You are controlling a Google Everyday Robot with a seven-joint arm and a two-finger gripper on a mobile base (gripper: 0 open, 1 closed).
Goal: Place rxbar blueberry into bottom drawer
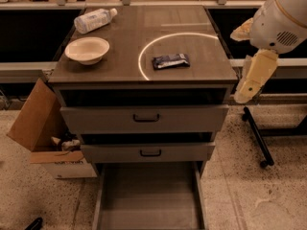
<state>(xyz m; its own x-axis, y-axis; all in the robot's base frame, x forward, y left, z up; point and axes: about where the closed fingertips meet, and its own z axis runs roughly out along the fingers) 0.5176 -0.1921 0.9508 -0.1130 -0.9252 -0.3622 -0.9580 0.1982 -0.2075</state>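
The rxbar blueberry [171,61], a dark blue wrapper with white markings, lies flat on the cabinet top [144,73], inside a bright ring of light. The bottom drawer [149,198] is pulled out, a wide plain grey tray with nothing in it. My gripper [252,76] hangs at the right of the cabinet, beyond its right edge and to the right of the bar, under the arm's round white joint [283,18]. It holds nothing that I can see.
A white bowl [87,50] and a lying clear water bottle [95,19] are on the top's left side. The two upper drawers [144,118] with black handles are slightly open. An open cardboard box [41,128] stands at the left, a wheeled black stand leg [256,135] at the right.
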